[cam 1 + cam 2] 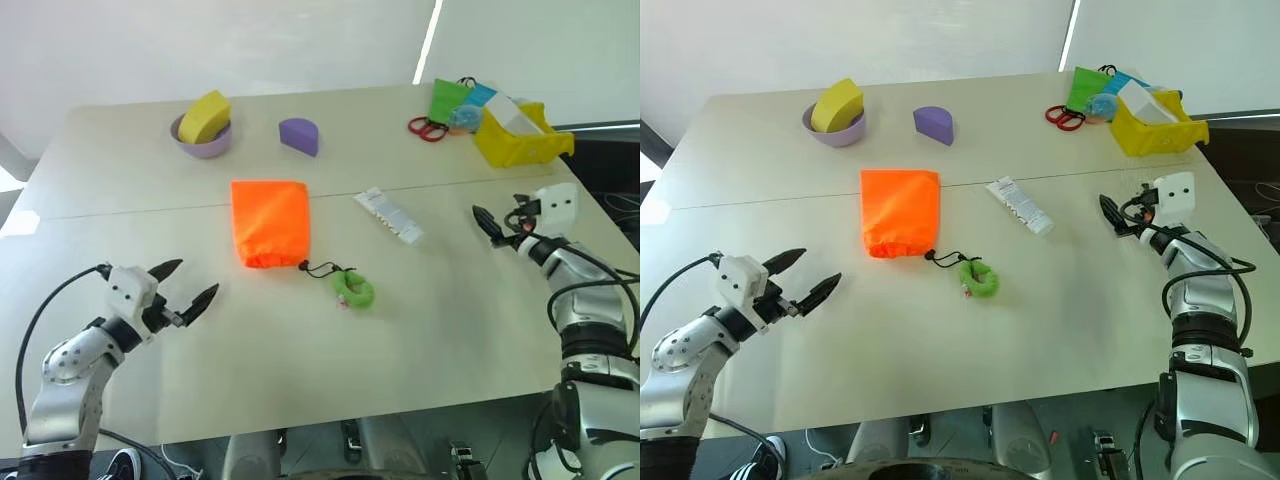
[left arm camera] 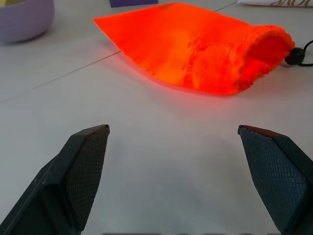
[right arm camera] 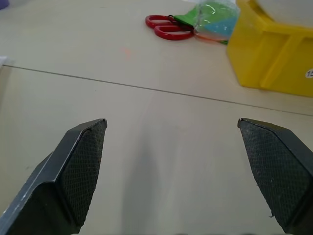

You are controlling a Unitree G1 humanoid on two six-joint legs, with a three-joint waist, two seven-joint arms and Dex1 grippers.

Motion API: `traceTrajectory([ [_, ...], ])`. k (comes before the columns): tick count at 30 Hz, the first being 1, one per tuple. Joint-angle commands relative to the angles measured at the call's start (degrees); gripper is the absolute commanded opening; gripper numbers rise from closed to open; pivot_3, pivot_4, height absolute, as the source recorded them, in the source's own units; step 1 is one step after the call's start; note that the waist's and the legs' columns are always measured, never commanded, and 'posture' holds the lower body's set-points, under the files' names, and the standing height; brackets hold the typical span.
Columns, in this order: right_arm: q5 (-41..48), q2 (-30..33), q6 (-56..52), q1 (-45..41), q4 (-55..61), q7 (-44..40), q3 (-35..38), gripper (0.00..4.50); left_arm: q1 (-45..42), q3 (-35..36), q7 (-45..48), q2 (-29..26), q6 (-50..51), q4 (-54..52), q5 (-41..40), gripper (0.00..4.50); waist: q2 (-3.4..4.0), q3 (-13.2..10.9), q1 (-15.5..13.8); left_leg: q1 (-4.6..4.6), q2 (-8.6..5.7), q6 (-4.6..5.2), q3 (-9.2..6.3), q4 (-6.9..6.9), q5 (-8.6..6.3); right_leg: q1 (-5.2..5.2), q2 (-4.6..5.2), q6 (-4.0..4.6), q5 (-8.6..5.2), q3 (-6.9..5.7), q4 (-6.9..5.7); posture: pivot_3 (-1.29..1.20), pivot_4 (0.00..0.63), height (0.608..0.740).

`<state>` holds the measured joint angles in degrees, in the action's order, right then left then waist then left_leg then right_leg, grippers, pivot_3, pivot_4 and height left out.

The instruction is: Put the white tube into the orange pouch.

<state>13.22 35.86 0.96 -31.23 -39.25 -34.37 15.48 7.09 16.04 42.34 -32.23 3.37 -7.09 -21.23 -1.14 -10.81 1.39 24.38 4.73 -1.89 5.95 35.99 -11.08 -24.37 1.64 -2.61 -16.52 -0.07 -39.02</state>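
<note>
1. Head views: the tube point(image 1: 390, 216) lies flat on the table point(image 1: 300, 330), just right of the pouch point(image 1: 270, 222), whose mouth faces the robot. Nothing is grasped yet; judged the opening step, with a reach to the tube likely next.
2. Left wrist view: left gripper point(image 2: 173, 178) spread wide and empty, aimed at the pouch's body, short of it.
3. Right wrist view: right gripper point(image 3: 171, 171) spread wide and empty above bare table, near the yellow bin point(image 3: 274, 58).
</note>
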Motion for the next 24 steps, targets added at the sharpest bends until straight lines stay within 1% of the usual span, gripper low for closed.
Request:
traceTrajectory([
  [1,0.1,0.1,1.2,-0.6,0.7,-0.1,0.3,4.48,0.5,1.1,0.2,-0.5,-0.5,-2.1,-0.6,4.5,0.0,0.0,0.0,0.0,0.0,0.0,0.0,0.0,0.0,0.0,0.0,0.0,0.0,0.0,0.0,0.0,0.15,0.734],
  [7,-0.3,-0.3,1.2,-0.1,1.4,-0.4,-0.2,4.48,0.1,1.7,-2.0,-0.5,-2.2,-0.7,1.9,4.5,0.0,0.0,0.0,0.01,0.0,0.0,0.03,0.01,0.0,-0.01,0.03,0.01,0.0,0.01,0.0,0.0,0.15,0.734],
  [24,-0.9,-0.6,1.1,0.6,3.3,-0.9,-1.1,4.48,-1.3,1.3,-1.1,-0.1,-4.0,0.1,1.3,4.5,0.0,0.0,-0.1,0.01,0.0,0.0,0.03,0.0,0.0,-0.03,0.03,0.02,0.0,0.02,0.0,0.0,0.15,0.734],
])
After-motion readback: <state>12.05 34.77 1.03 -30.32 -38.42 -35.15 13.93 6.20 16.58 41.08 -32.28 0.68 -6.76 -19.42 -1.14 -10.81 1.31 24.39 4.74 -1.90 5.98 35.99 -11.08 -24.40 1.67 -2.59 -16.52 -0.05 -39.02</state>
